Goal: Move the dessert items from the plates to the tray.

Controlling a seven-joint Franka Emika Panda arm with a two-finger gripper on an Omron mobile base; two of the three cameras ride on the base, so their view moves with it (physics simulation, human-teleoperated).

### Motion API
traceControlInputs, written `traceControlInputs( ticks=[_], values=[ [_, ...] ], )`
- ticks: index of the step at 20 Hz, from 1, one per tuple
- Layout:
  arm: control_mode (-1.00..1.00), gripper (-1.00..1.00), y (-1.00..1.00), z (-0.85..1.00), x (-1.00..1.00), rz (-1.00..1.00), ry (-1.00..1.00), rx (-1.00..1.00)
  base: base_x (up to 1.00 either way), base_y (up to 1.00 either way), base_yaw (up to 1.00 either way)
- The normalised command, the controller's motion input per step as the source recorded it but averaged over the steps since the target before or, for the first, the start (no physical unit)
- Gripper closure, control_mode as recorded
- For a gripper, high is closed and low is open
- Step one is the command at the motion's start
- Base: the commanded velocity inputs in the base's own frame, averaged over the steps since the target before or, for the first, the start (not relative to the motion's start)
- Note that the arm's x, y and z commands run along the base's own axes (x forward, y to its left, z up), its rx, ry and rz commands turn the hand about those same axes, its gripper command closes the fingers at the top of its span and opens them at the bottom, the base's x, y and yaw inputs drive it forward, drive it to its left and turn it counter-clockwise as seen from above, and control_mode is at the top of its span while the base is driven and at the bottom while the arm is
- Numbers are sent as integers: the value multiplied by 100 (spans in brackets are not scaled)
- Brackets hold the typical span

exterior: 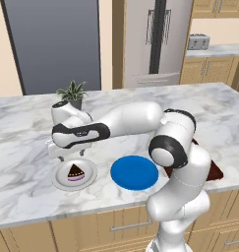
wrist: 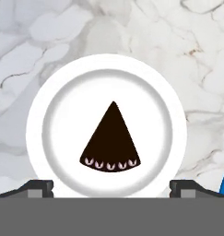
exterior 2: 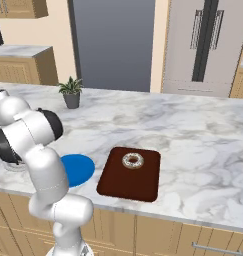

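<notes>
The white arm rose from the front of the marble bench (exterior: pixel 22 187), bent at its elbow and reached out level to the left, its hand turned downward over the white plate (exterior: pixel 61 181). The claw (exterior: pixel 72 156) hung just above that plate without touching the cake wedge (exterior: pixel 75 173). In the hand view the two dark fingertips (wrist: pixel 37 188) stood wide apart at the lower edge, one on each side of the plate (wrist: pixel 35 124), so the claw was open and empty.

The cake wedge (wrist: pixel 111 139) lay near the middle of the white plate. In the hand view its long axis ran from its narrow tip at the top to its broad edge at the bottom, where a row of small pale decorations showed; the tip pointed away from the fingertips. From the left base view a pink layer showed along its side.

The blue plate (exterior: pixel 134 172) sat just to the right of the white plate, apart from it, with nothing on it. Beyond it, the reddish-brown tray (exterior 2: pixel 129 173) lay flat on the bench (exterior 2: pixel 193 145), and the donut (exterior 2: pixel 133 160) rested on the tray's far half. A small potted plant (exterior 2: pixel 71 92) stood well behind the plates.
</notes>
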Motion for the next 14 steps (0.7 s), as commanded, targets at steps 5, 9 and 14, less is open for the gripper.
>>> traceControlInputs(
  ticks=[5, 9, 14],
  values=[
    [-100, -100, 0, -31, 0, 0, 0, 0, 0, 0, 0],
    [-100, -100, -6, -28, 0, 0, -1, 0, 0, 0, 0],
    [-100, -100, -3, -53, 0, 0, -2, 0, 0, 0, 0]
  ],
)
